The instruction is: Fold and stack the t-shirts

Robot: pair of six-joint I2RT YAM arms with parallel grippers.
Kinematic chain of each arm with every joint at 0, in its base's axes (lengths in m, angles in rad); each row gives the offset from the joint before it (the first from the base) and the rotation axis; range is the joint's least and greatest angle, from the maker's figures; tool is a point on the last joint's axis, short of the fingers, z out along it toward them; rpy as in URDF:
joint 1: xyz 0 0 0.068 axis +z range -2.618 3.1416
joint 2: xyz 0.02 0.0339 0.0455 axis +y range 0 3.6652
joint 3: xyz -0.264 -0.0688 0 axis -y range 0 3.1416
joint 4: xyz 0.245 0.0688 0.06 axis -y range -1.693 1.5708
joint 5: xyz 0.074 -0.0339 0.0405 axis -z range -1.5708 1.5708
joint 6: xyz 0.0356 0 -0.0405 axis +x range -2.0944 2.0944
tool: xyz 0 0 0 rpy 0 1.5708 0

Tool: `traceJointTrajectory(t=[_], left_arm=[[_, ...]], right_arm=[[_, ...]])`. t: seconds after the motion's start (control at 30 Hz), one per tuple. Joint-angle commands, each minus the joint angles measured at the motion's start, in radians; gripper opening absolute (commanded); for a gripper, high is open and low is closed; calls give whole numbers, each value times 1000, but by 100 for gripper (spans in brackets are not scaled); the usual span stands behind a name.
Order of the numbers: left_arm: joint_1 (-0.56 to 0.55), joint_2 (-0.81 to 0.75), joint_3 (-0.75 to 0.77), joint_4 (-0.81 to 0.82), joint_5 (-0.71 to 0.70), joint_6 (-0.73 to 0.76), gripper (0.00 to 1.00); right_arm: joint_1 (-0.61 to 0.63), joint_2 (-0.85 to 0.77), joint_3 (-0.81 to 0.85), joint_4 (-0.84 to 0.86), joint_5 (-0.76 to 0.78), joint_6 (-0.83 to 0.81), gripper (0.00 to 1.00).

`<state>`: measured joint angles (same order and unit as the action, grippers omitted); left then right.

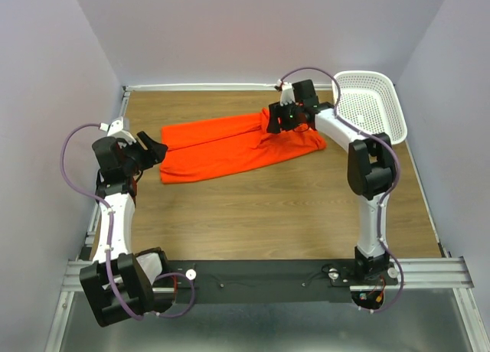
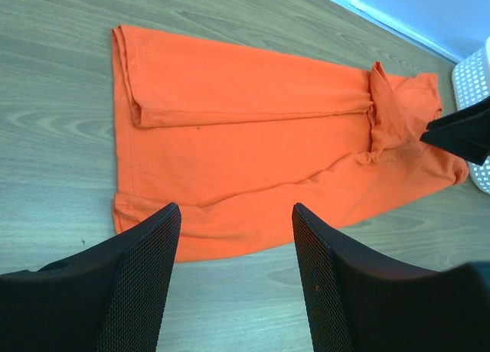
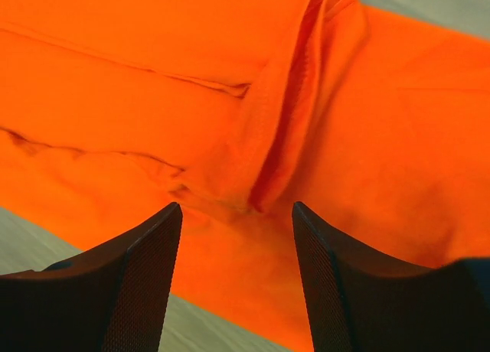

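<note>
1. Top external view: the orange t-shirt lies on the wooden table in the upper middle of the frame. It is folded into a long strip that runs from centre left to centre right. The left gripper sits at the strip's left end with its jaws apart and nothing between them. The right gripper is over the strip's upper right part. A white basket stands in the upper right corner, just beside the shirt's right end.

2. Left wrist view: the two black fingers fill the bottom of the frame, spread wide and empty. The t-shirt stretches across the middle, with one long edge folded over along the top. Cloth is bunched near the right, where the dark tip of the right gripper shows. A bit of the basket sits at the right edge.

3. Right wrist view: the right gripper has its fingers apart over a raised ridge of the t-shirt. Whether the tips touch the cloth is hard to tell, but nothing is pinched between them.
</note>
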<state>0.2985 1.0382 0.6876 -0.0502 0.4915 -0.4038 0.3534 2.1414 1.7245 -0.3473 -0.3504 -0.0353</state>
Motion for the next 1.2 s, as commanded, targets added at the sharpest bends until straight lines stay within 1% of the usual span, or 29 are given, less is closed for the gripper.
traceJointTrajectory(t=[0.0,0.03,0.17,0.33,0.43,0.6,0.63,0.77,0.83,0.9,0.97,1.0,1.1,1.13,1.17], left_arm=[[-7,-21,-17,18,39,8,68],[-6,-21,-17,18,39,7,68],[-7,-26,-19,18,36,6,68],[-6,-26,-17,19,41,6,68],[-7,-24,-20,26,45,2,68],[-6,-26,-22,24,45,3,68],[-7,-24,-22,24,45,2,68],[-7,-26,-22,26,45,2,68],[-6,-26,-22,24,45,2,68],[-7,-26,-22,26,47,3,68],[-7,-27,-23,24,44,2,68],[-7,-27,-23,26,44,2,68],[-7,-26,-22,26,47,3,68],[-7,-24,-22,26,45,3,68],[-6,-23,-23,26,47,2,68]], right_arm=[[16,44,21,-7,-56,204,67],[16,57,39,-9,-65,216,64],[16,97,70,-7,-32,258,63],[16,81,64,-7,71,238,62],[16,68,58,-7,77,226,62],[16,63,40,-5,71,229,62],[16,63,32,-5,73,229,59],[16,72,24,-5,71,242,58],[16,86,26,-5,42,250,58],[16,98,27,-7,21,259,54],[16,106,38,-5,4,270,54],[16,107,43,-7,1,275,50],[16,107,47,-7,-9,278,49],[16,107,52,-7,-16,279,47],[18,107,55,-7,-22,282,46]])
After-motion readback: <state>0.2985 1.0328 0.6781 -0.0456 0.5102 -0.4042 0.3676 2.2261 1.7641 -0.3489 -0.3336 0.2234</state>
